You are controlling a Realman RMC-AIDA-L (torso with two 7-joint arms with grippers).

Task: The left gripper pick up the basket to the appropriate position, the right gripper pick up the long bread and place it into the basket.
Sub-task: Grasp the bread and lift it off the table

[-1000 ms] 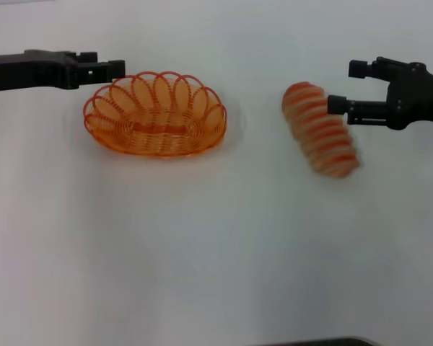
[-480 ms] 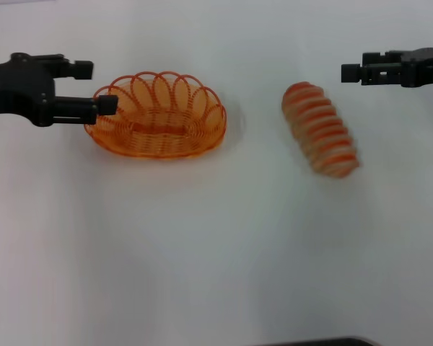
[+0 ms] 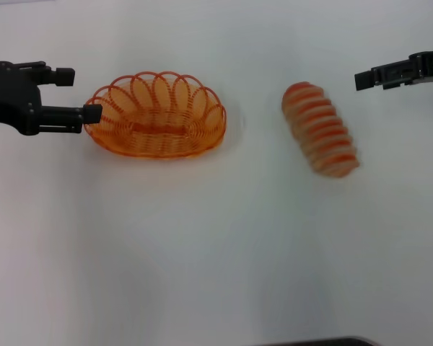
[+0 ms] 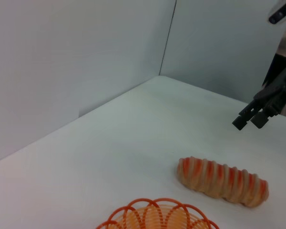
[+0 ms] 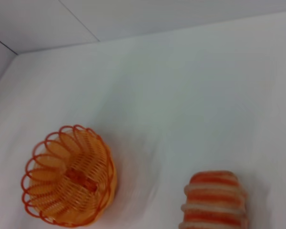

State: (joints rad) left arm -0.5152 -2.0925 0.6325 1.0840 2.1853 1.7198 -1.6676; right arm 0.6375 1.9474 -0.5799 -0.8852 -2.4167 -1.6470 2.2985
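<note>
The left gripper (image 3: 81,92) – jaws open – is at the basket's (image 3: 156,115) left end. The long bread (image 3: 320,129) lies right of it on the tabletop (image 3: 216,245). The right gripper (image 3: 361,78) hovers beyond the bread – its jaws are open. No writing is readable.

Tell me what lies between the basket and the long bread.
Nothing: in the head view only bare white table separates the basket from the long bread. The right wrist view agrees.

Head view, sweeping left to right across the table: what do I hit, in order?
left gripper → basket → long bread → right gripper
</note>
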